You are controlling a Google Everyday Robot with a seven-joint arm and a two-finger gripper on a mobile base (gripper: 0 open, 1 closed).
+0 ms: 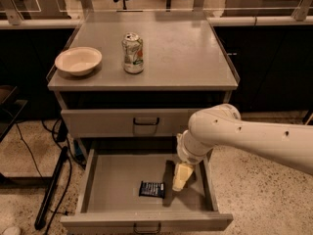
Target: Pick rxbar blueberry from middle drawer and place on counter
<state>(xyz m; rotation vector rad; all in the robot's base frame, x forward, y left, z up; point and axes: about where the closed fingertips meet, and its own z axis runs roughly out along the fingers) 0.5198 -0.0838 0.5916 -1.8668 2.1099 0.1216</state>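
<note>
One pale round bowl [78, 60] sits at the left on the flat grey metal desk [186, 48], which is the top of the drawer cabinet. Near it on the right, not touching, a silver drink can [133, 53] stands upright.

Under the desk is the shut grey metal upper drawer [98, 124] with a small dark handle. Below it, the wide grey metal middle drawer [112, 175] is pulled out, so its floor shows.

Near the front of that drawer, a bit right of the middle, lies the small flat dark blue rxbar blueberry [151, 189]. Just to its right, the cream-coloured tool [182, 177] points down into the drawer. It hangs from the big white robot arm [244, 136] that comes in from the right. I cannot tell if the tool touches the bar, but the tool is spread wide. The bar lies flat on the drawer floor, so I think nothing holds it yet.

I think the job is in its early part. The drawer is open and the tool is down beside the bar. Four steps are left: get over the bar, pinch it, lift it out, and set it on the desk.
</note>
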